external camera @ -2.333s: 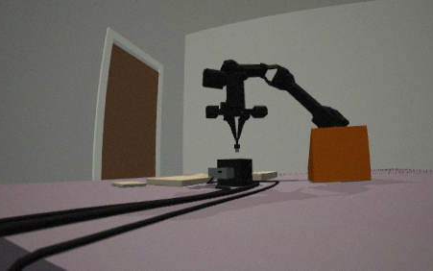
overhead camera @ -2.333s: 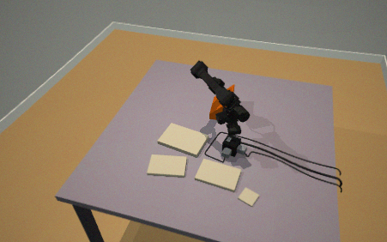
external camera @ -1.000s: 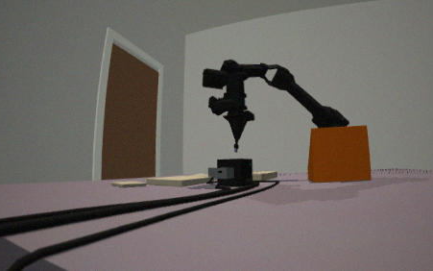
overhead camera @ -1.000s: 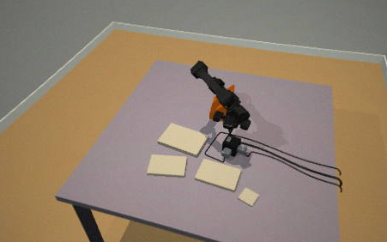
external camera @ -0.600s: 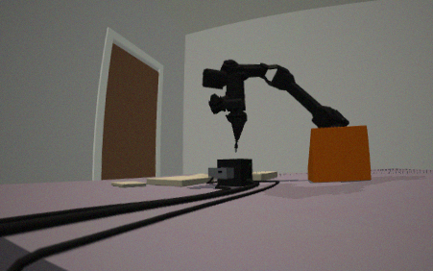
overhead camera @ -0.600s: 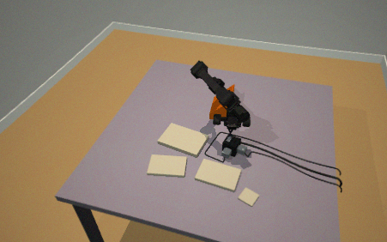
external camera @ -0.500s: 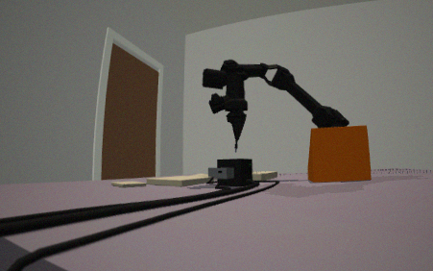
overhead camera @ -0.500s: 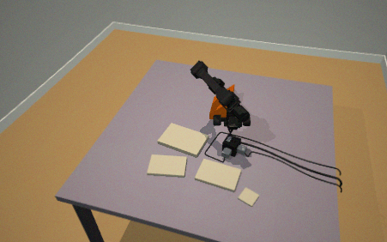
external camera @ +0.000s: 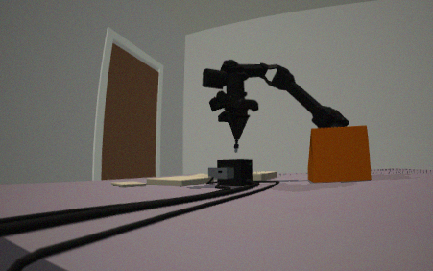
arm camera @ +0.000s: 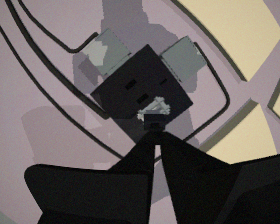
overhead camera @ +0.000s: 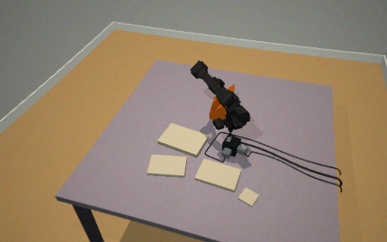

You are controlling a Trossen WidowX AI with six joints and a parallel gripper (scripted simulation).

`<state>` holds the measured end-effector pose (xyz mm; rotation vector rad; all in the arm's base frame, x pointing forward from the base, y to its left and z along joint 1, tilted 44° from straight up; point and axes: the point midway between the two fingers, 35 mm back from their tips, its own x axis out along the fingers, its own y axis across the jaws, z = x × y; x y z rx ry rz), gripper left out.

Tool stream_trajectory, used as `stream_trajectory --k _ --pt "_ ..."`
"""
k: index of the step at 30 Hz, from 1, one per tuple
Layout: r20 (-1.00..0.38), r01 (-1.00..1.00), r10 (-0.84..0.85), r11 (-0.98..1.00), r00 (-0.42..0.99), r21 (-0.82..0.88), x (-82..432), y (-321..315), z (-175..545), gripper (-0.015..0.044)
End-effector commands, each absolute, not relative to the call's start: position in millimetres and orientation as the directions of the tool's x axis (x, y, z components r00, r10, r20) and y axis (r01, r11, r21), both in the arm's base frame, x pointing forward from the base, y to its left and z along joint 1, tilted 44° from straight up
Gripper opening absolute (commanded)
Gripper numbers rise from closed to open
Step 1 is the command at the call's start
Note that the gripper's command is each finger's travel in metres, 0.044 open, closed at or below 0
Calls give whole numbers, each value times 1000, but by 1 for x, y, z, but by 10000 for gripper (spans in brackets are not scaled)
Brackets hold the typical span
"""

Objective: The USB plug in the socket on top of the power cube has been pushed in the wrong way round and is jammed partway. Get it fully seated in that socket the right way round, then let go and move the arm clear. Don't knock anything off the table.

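Note:
The black power cube stands on the table, with dark slots and a pale grey marking on its top face. My gripper is above it, pointing down, shut on the USB plug. The plug is a small dark body with a light metal tip pointing down. In the exterior view a gap shows between that tip and the cube's top, so the plug is out of the socket. The wrist view shows the cube turned diagonally below the fingers. The plug hides part of the marking; which way round its tip faces cannot be told.
Grey blocks stick out from the cube's sides. Black cables run from beside it to the table edge, and one loops around it. Pale slabs lie nearby. An orange block stands under the middle of the arm.

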<state>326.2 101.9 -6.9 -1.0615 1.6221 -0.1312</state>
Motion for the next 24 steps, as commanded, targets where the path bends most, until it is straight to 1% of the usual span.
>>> stream_trajectory --k 1,15,20,24 --pt "-728 -650 -684 534 44 -541 326 102 -7 0" --pt "-728 -878 -684 321 44 -354 326 102 -7 0" --pt "-728 -931 -684 236 44 -277 326 102 -7 0" --pt "-728 -938 -684 223 44 -266 326 102 -7 0"
